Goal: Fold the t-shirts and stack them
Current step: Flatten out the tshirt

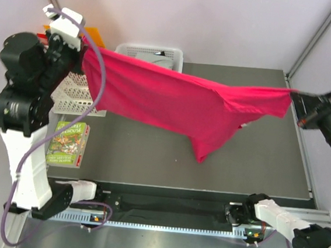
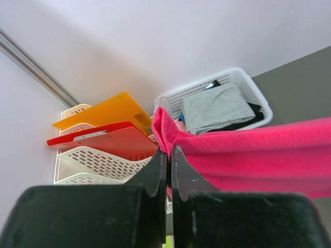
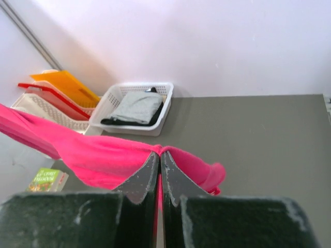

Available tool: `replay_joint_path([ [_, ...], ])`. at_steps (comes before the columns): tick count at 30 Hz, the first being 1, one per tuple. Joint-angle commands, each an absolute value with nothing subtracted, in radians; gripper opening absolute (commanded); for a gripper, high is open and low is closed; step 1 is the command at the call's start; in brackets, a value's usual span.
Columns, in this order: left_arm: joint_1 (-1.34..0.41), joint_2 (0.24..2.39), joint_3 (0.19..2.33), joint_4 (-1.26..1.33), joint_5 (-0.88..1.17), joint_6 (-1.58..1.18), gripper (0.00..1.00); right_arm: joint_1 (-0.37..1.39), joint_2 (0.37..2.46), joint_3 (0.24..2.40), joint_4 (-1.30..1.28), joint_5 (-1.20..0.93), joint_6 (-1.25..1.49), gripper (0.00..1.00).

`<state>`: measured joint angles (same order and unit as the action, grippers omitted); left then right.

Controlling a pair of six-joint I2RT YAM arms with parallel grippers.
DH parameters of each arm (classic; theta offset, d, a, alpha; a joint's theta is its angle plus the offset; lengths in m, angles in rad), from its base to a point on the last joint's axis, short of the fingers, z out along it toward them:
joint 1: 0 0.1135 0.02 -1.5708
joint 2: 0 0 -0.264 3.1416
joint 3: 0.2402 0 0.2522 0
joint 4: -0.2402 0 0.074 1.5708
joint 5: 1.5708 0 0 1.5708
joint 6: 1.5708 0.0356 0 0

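Top view: 1 pink-red t-shirt (image 1: 174, 98) is held stretched above the counter (image 1: 151, 152) between left claw (image 1: 80, 50) and right claw (image 1: 294, 100). It is unfolded; nothing is stacked.
Left wrist view: the left claw is clamped on 1 corner. The white basket (image 2: 258, 93) is filled by a grey t-shirt (image 2: 217, 108) over a black t-shirt (image 2: 254, 111).
Right wrist view: the right claw is clamped on the opposite edge.

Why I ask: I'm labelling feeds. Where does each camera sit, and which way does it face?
Top external: above and behind the arms, looking down at the table; both arms show, pink t-shirt stretched between.
Left wrist: on the left arm, facing the folders; left gripper shows, shut on it.
Right wrist: on the right arm, facing back-left across the table; right gripper shows, likewise shut.
Shared: both wrist views see the white basket with a grey t-shirt.
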<state>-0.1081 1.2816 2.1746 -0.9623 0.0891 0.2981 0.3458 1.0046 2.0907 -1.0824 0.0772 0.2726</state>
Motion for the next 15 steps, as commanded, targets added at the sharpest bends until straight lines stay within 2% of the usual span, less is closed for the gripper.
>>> replay_joint_path([
  [1,-0.104,1.18,2.154,-1.049,0.179,0.321,0.0,0.339,0.94,2.13,-1.218,0.103,0.276,0.0],
  [8,-0.104,1.14,2.312,-1.213,0.189,0.394,0.0,0.33,1.006,2.476,-1.43,0.133,0.261,0.0],
  [12,-0.104,1.079,2.24,-1.209,0.196,0.387,0.0,0.305,0.912,2.303,-1.324,0.083,0.287,0.0],
  [15,-0.104,0.996,2.024,-1.146,0.175,0.377,0.0,0.298,0.852,2.076,-1.257,0.08,0.302,0.0],
])
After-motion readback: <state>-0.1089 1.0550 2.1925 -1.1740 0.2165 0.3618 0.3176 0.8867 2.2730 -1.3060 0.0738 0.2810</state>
